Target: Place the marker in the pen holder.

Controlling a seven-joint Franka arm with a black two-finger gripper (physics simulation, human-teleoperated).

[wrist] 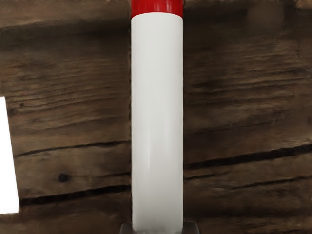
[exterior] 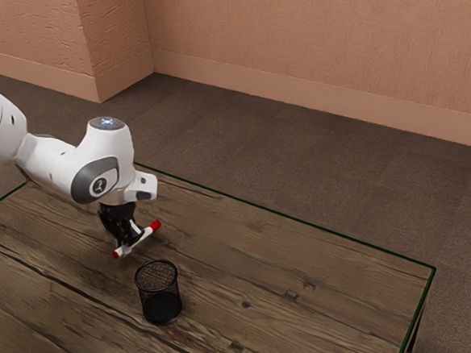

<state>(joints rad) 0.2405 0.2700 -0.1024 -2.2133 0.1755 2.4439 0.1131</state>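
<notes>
My black gripper (exterior: 131,240) is shut on the marker (exterior: 147,231), a white one with red ends that slants up toward the exterior view's right. Over the wood, the marker (wrist: 157,117) runs lengthwise in the wrist view, its red end farthest from the gripper (wrist: 158,228), whose fingertips flank the white barrel. The black mesh pen holder (exterior: 161,294) stands upright on the table, apart from the marker and nearer the exterior camera. Its open top faces up.
The wooden table (exterior: 325,284) has a dark green edge and stretches toward the exterior view's right. Beyond it are carpet and a pinkish wall (exterior: 325,45). A bright white patch (wrist: 7,161) of unclear nature lies beside the marker in the wrist view.
</notes>
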